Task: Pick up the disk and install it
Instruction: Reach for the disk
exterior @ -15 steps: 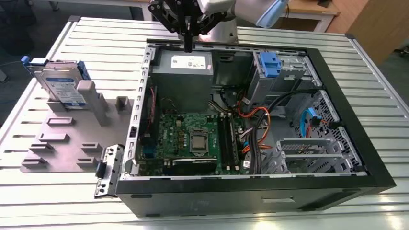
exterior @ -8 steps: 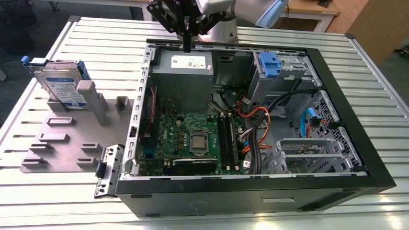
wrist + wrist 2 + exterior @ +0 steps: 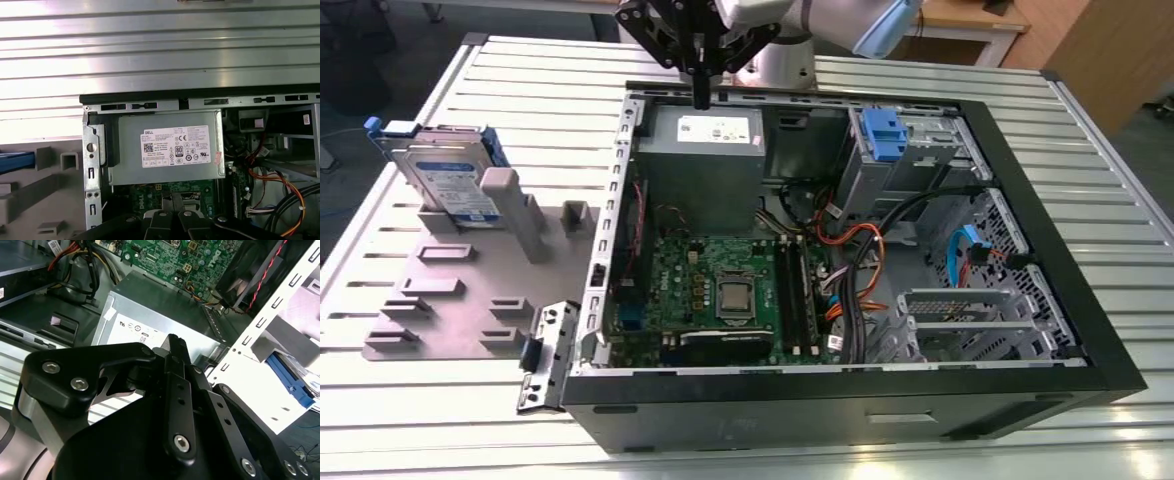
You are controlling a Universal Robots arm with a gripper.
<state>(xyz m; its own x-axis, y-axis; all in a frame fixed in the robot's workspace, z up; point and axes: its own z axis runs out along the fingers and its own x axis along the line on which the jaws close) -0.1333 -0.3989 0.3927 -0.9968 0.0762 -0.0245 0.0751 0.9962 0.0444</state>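
Disk (image 3: 447, 175) stood upright on its long edge in the exterior view, slotted into a matte grey plastic fixture (image 3: 454, 300) at that view's left, well apart from the open computer case (image 3: 1027, 200). It was a flat silver rectangle with a white-and-blue label, framed by a bright blue plastic carrier. The fixture sat on a ribbed metal table (image 3: 520, 70). The gripper (image 3: 703, 100) hung above the case's far rim, over the boxy grey power supply (image 3: 700, 150) — its slim black fingers pressed together, with nothing between them. A green motherboard (image 3: 720, 280) lay flat inside the case among bundled cables.

In the second wrist view, the gripper (image 3: 176, 342) appeared as black bolted metal links meeting in a closed point above the power supply (image 3: 165, 315). A strip of the disk's blue carrier (image 3: 290, 377) showed beyond the case's perforated white edge.

In the first wrist view, the labelled power supply (image 3: 170, 150) sat just inside the case wall, the table's shiny slats (image 3: 150, 50) beyond it — and a blue sliver of the disk (image 3: 15, 161) rested on the fixture (image 3: 50, 190).
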